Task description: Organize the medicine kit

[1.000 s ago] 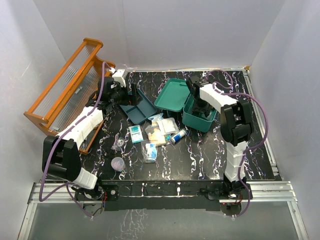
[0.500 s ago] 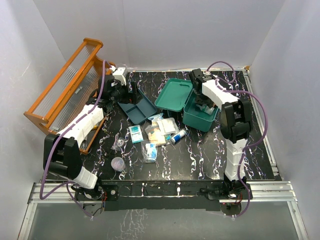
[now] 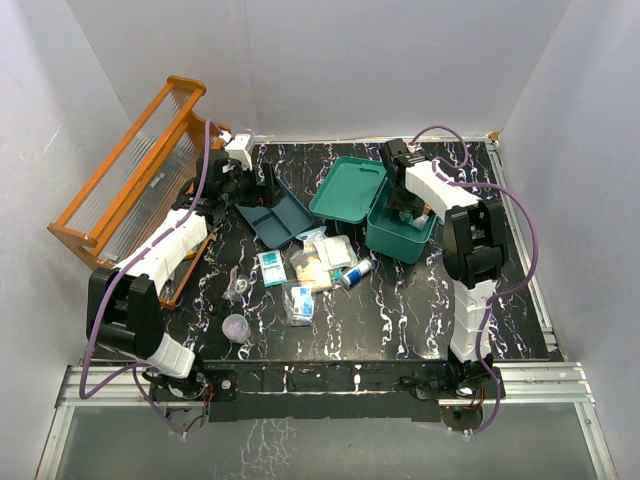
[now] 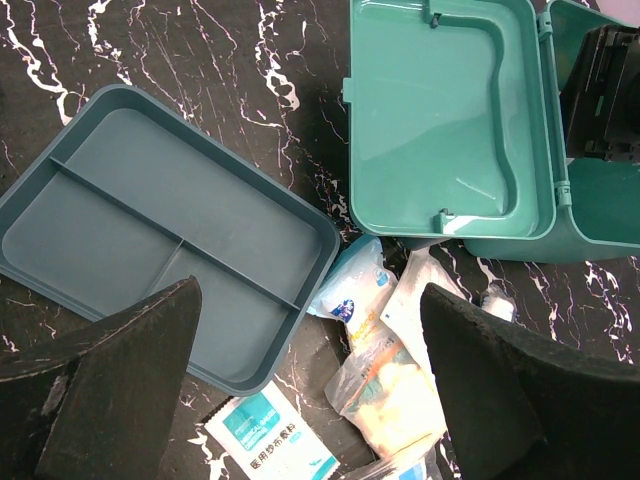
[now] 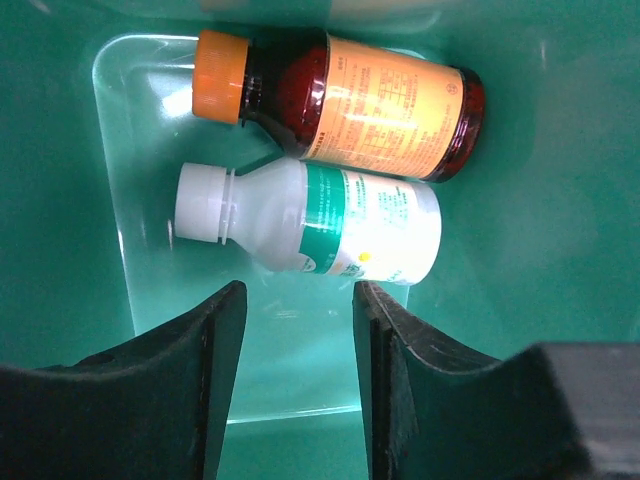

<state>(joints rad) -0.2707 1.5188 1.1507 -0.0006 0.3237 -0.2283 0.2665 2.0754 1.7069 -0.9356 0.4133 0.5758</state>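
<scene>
Print on orange-capped bottle [image 5: 340, 105] inside medicine kit [image 5: 540, 200] is illegible.

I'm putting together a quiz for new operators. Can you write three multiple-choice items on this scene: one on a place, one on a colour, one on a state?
1. The amber bottle and the white bottle lie:
A in the divided tray; B inside the teal box; C on the orange rack.
2. The amber bottle's cap is:
A white; B blue; C orange.
3. The box lid is:
A open; B shut; C missing.
Answers:
B, the right wrist view shows both on the box floor.
C, the cap is plainly orange.
A, the lid is swung back beside the box.
</scene>
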